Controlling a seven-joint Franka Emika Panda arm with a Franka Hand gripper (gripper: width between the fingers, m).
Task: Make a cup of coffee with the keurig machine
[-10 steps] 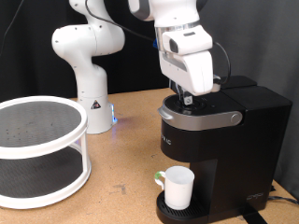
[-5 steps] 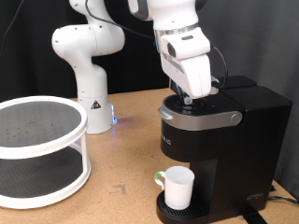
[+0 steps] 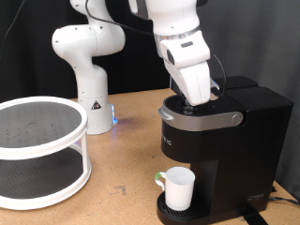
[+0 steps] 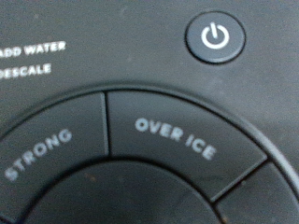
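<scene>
Matte black coffee maker (image 3: 220, 136) with white panel lettering (image 4: 173, 129); white cup (image 3: 177, 187) with green on the handle; white arm (image 3: 178, 37); white two-tier shelf (image 3: 42, 150).

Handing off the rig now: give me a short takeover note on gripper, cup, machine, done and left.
Gripper: down on top of the keurig machine, at its button panel; fingers hidden.
Wrist view: close on the panel; power button, STRONG and OVER ICE readable.
Cup: upright on the drip tray under the spout.
Done: cup placed, lid down.
Left: no coffee flow visible; whether a button is pressed cannot be told.
</scene>
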